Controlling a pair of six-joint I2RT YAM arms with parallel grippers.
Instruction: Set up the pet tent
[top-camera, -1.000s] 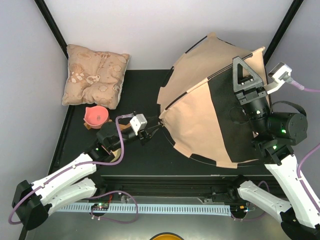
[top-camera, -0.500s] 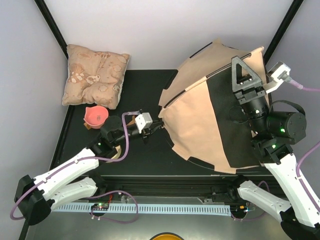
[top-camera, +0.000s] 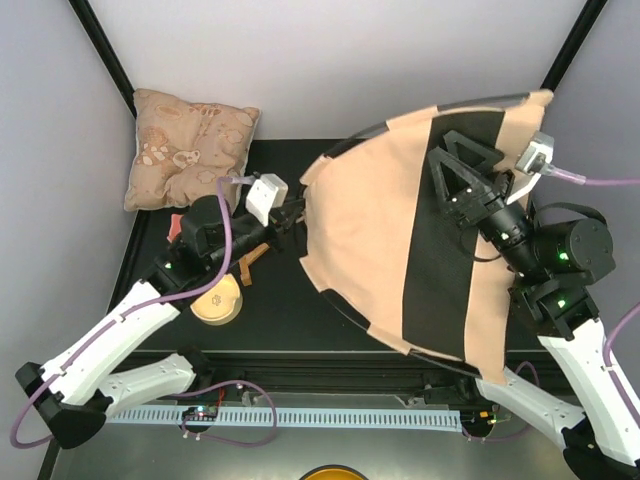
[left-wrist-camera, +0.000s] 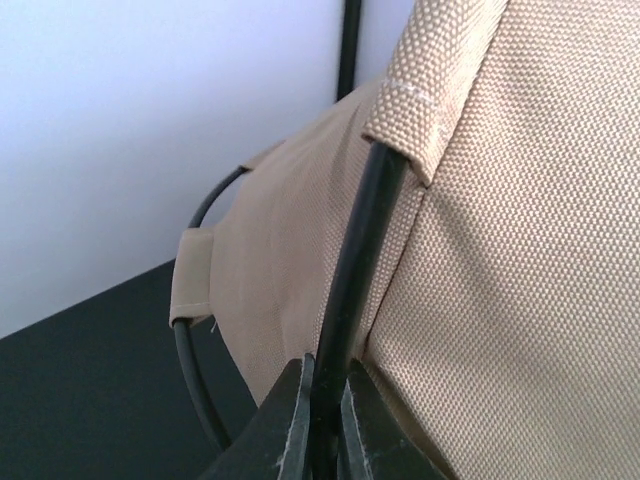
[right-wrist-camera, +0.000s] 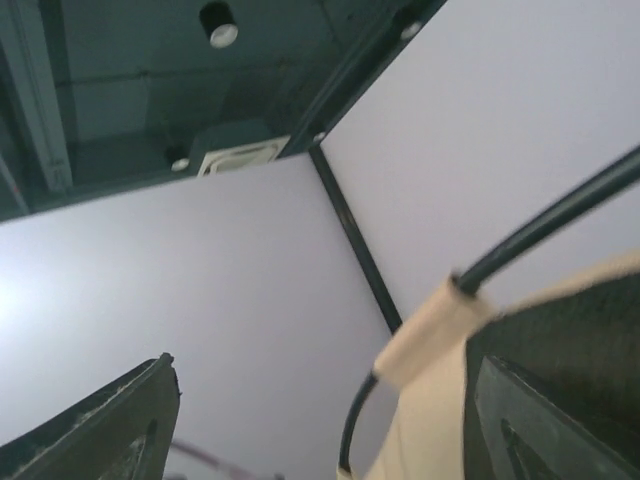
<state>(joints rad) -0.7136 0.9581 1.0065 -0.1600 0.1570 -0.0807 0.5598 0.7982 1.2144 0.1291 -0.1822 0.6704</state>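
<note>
My left gripper (top-camera: 290, 215) is clamped on a thin black pole (left-wrist-camera: 345, 290) at the left edge of the pet tent (top-camera: 350, 230). In the left wrist view the two fingers pinch the pole just below the spot where it enters a tan canvas sleeve. My right gripper (top-camera: 462, 155) stands wide apart at the tent's far right side. In the right wrist view its fingers (right-wrist-camera: 110, 430) sit well apart, with a pole and a fabric loop between them, and I cannot tell whether either finger touches the tent.

The tent is tilted up above the right half of the black table (top-camera: 280, 320). It is a broad tan sheet with one black band running down it, and it hides the table beneath it.

To the left, a beige patterned cushion (top-camera: 190, 150) lies in the far left corner. A tan round disc (top-camera: 217, 300) sits on the table just beside my left arm. A sliver of something pink (top-camera: 173, 228) shows behind that arm, mostly covered.

I count one tent, one cushion, one disc and two black corner posts (top-camera: 100, 45). In the left wrist view I see two stretches of pole.
</note>
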